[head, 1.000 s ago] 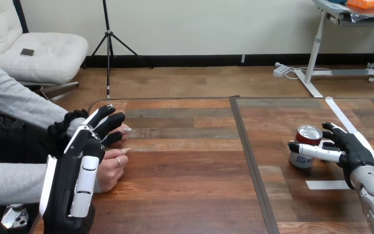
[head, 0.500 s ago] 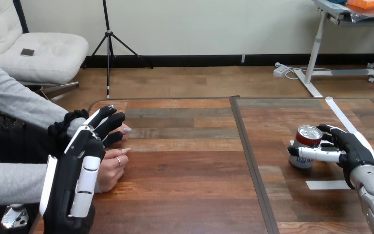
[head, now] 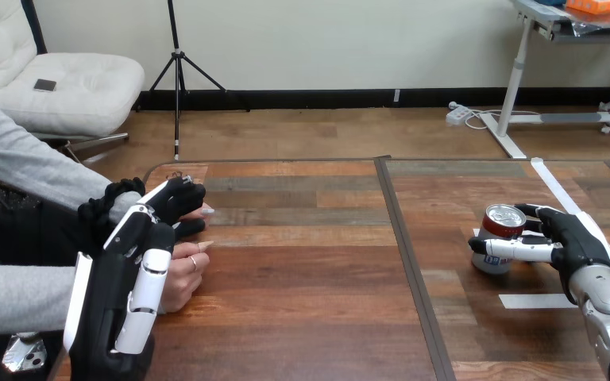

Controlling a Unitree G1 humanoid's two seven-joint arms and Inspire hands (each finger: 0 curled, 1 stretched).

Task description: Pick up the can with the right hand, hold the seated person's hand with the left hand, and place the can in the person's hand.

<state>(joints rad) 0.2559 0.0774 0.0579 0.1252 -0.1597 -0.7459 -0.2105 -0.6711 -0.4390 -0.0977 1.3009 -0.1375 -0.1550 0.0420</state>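
A red-topped can (head: 503, 219) stands upright on the right half of the wooden table (head: 310, 270). My right hand (head: 578, 244) is wrapped round it, thumb across its front label and fingers behind it. At the left edge the person rests two hands on the table. My left hand (head: 131, 266) hovers over them, its fingers curled in the air above the farther hand (head: 205, 211), whose fingertips poke out between my fingers and thumb. The person's nearer hand (head: 181, 274) sits loosely fisted beside my palm.
A dark seam (head: 407, 246) splits the table into left and right halves. A short white tape strip (head: 534, 301) lies just in front of the can, and a long one (head: 560, 190) runs diagonally behind my right hand.
My right fingers have closed in round the can. My left fingers have bent slightly more above the person's farther hand. The can has stayed where it was.
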